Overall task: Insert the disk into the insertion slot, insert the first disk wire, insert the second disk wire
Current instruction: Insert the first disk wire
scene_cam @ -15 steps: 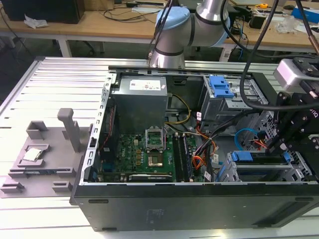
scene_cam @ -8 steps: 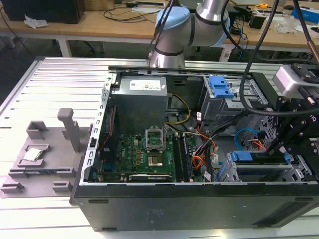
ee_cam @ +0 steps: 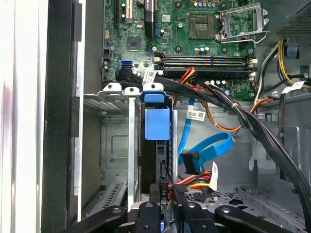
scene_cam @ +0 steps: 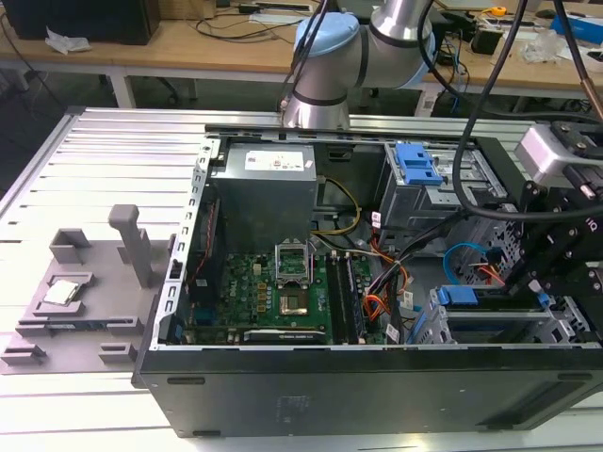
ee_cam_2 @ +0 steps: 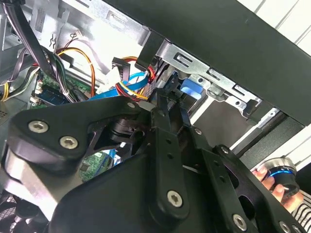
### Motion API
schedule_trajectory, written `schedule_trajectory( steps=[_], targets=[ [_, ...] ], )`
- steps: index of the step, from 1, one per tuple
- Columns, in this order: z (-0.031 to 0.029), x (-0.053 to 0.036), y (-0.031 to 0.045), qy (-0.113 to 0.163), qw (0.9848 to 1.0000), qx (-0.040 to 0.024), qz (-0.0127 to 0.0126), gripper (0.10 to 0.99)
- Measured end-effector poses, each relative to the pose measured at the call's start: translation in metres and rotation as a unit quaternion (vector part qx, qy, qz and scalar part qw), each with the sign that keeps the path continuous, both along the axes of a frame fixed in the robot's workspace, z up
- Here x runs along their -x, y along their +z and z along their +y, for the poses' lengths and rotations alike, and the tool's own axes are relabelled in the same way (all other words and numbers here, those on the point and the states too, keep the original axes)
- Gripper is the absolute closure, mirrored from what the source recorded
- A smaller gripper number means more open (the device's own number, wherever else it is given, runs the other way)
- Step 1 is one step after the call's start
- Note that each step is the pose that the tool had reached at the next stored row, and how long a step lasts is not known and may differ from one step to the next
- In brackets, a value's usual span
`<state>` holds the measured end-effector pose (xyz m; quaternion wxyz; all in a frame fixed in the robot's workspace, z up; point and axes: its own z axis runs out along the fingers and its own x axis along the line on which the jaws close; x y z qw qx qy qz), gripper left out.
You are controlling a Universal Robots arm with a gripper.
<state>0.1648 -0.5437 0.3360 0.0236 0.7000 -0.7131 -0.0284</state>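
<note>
Disk [ee_cam: 157, 131] stands on its edge inside the insertion slot [ee_cam: 132, 155] of the grey drive cage [scene_cam: 513, 330], in the corner of the open computer case [scene_cam: 377, 386] that lies on the ribbed metal counter [scene_cam: 113, 151]. It looks pushed far in, so I judge the first step is done or almost done.

The long axis of the disk runs from the motherboard [ee_cam: 194, 29] toward the pincer [ee_cam: 167, 208]. Its blue handle is at the motherboard end. The pincer is at the opposite end, on the same line, very near to the disk. The pincer is slightly open; whether it touches the disk, I cannot tell.

Two wires lie on the inner side of the disk. The blue data cable [ee_cam: 211, 145] makes a loop, and its dark plug [ee_cam: 189, 161] hangs free, just beside the disk but not in it. The power plug [ee_cam: 194, 183] with red, yellow and black wires lies just beside the pincer. If it is joined to anything, I cannot see it.

The bay on the other side of the disk shows bare metal.

In the second wrist view, a person's fingers [ee_cam_2: 266, 180] are outside the case, well apart from the disk.
</note>
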Motion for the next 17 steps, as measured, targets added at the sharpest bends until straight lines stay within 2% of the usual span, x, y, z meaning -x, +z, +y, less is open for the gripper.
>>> schedule_trajectory(
  steps=[2,6,10,11,13,17],
  targets=[
    [-0.0001,0.0,0.0003,0.0,1.0,0.0002,0.0,0.839],
    [0.0,0.0,0.0165,0.0,1.0,0.0001,0.0,0.839],
    [0.0001,0.0,0.0257,0.0,1.0,0.0001,0.0,0.839],
    [0.0002,0.0,0.0276,0.0,1.0,0.0001,0.0,0.851],
    [0.0003,0.0,0.0336,0.0,1.0,0.0001,0.0,0.98],
    [0.0002,0.0,0.049,0.0,1.0,0.0002,0.0,0.98]
  ],
)
